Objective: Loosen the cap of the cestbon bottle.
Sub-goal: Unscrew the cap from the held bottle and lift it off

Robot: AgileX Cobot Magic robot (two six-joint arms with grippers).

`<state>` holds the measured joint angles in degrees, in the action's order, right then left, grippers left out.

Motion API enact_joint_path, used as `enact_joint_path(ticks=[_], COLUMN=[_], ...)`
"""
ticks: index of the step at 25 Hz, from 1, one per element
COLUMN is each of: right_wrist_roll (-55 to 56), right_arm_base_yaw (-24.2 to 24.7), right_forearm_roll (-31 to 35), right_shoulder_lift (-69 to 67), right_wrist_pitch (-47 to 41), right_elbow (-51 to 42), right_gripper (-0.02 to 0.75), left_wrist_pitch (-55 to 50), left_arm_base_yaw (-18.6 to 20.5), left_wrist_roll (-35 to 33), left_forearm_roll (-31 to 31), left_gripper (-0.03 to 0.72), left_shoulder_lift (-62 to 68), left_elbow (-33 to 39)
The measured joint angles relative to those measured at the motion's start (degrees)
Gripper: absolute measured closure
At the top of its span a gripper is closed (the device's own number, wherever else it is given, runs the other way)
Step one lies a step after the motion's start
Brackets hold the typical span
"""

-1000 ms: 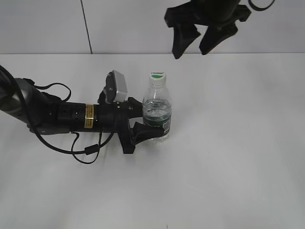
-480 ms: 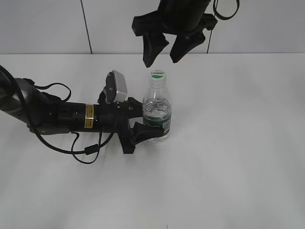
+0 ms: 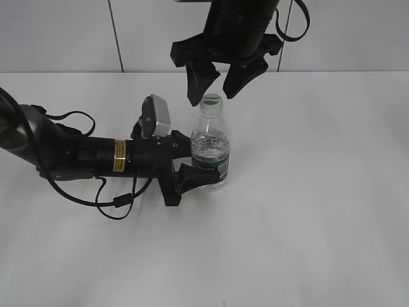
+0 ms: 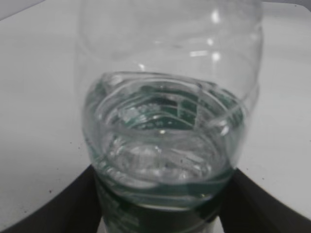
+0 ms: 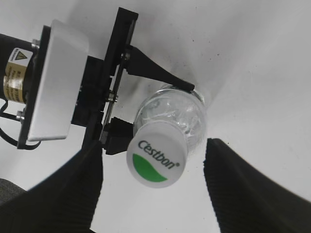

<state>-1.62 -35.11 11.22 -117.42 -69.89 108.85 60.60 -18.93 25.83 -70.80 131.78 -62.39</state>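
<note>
The clear cestbon bottle (image 3: 210,153) with its dark green label stands upright on the white table, partly filled with water. My left gripper (image 3: 192,167) lies along the table and is shut on the bottle's lower body; the bottle fills the left wrist view (image 4: 167,131). The white cap (image 3: 211,100) with a green leaf mark sits on top, seen from above in the right wrist view (image 5: 157,154). My right gripper (image 3: 219,89) hangs open just above the cap, one finger to each side, not touching it. In its own view the gripper (image 5: 154,187) straddles the cap.
The left arm (image 3: 83,157) and its looping black cable (image 3: 118,203) lie on the white table (image 3: 307,211) to the left of the bottle. A wall with a dark vertical seam (image 3: 115,38) stands behind.
My right gripper has moved left and down from the upper right to just above the cap, still open. The left gripper and bottle have not moved.
</note>
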Motion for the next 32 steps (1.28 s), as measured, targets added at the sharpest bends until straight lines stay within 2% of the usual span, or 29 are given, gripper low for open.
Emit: enact_joint_path(ticks=[18,23,32], right_wrist_roll=[0.0,0.0,-0.6], right_arm_base_yaw=[0.0,0.0,0.0], right_forearm_roll=[-0.4,-0.4,-0.1], right_shoulder_lift=[-0.9,-0.9,-0.8], right_wrist_pitch=[0.0,0.0,0.1], right_elbow=[-0.2,-0.2,-0.6], right_gripper=[0.248,0.335,0.441], left_wrist_pitch=[0.0,0.0,0.0], left_arm_base_yaw=[0.0,0.0,0.0], left_wrist_roll=[0.0,0.0,0.0], left_forearm_roll=[0.0,0.0,0.0], left_gripper=[0.27,0.27,0.27], left_shoulder_lift=[0.0,0.0,0.0], left_elbow=[0.0,0.0,0.0])
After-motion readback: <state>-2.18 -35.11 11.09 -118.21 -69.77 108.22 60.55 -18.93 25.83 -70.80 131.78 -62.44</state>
